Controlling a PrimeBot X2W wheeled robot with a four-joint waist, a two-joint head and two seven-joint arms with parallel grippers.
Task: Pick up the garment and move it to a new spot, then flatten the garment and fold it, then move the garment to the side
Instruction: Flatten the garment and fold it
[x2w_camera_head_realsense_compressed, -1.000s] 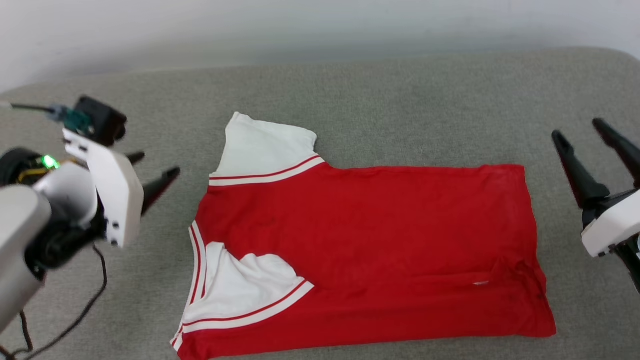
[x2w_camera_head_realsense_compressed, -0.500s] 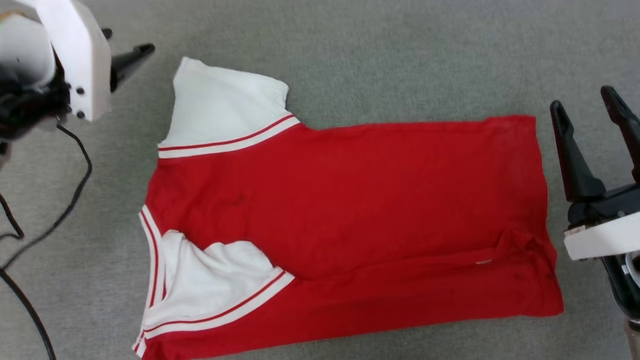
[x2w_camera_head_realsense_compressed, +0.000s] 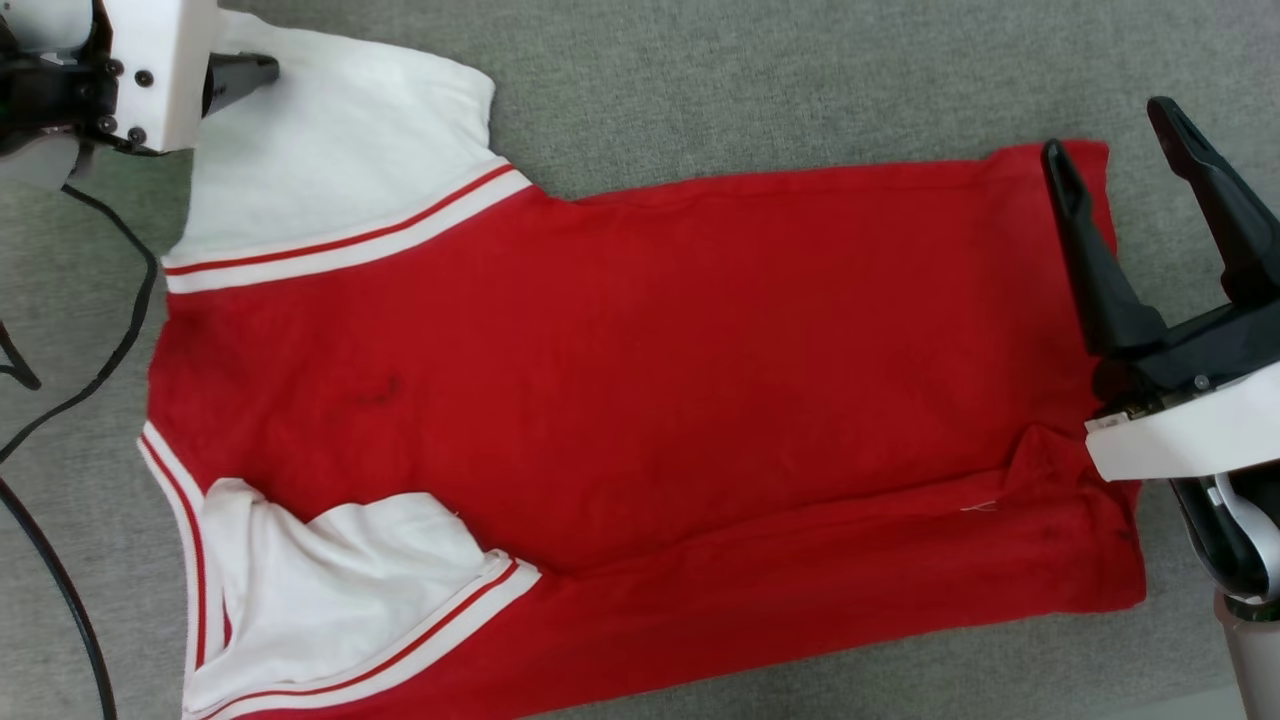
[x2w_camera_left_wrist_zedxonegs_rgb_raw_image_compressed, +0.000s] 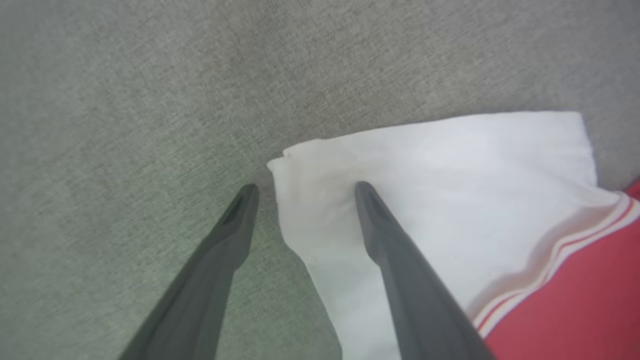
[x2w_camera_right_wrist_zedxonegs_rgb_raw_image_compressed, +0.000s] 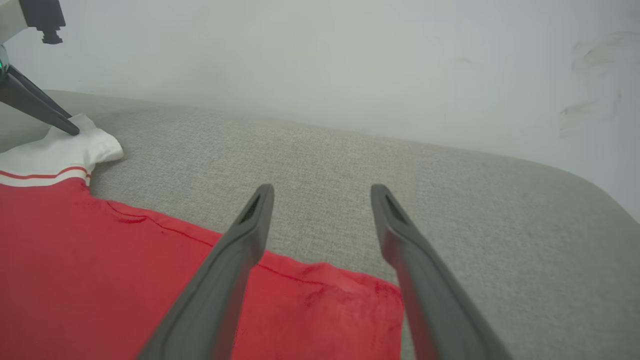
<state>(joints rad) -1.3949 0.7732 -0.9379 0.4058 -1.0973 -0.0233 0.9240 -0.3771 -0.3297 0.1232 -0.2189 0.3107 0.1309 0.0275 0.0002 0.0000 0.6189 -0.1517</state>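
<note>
Garment (x2w_camera_head_realsense_compressed: 640, 380) lies flat. Left gripper (x2w_camera_left_wrist_zedxonegs_rgb_raw_image_compressed: 306, 186) jaws wide, empty, straddling the white sleeve (x2w_camera_left_wrist_zedxonegs_rgb_raw_image_compressed: 450, 175) corner. Right gripper (x2w_camera_right_wrist_zedxonegs_rgb_raw_image_compressed: 322, 187) likewise, at the hem (x2w_camera_right_wrist_zedxonegs_rgb_raw_image_compressed: 370, 300) corner.

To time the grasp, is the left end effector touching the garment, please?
Cannot tell: the left wrist view shows one left end effector finger over the garment sleeve, contact or gap unclear.

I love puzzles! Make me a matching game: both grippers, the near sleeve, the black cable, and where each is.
Things: 1 left gripper; 2 right gripper; 3 near sleeve; 4 black cable.
Places: A at the red hem corner; B left of the shirt, over the grey surface; C at the far white sleeve's corner; D at the shirt's near edge.
Pairs: 1-C, 2-A, 3-D, 4-B.
</note>
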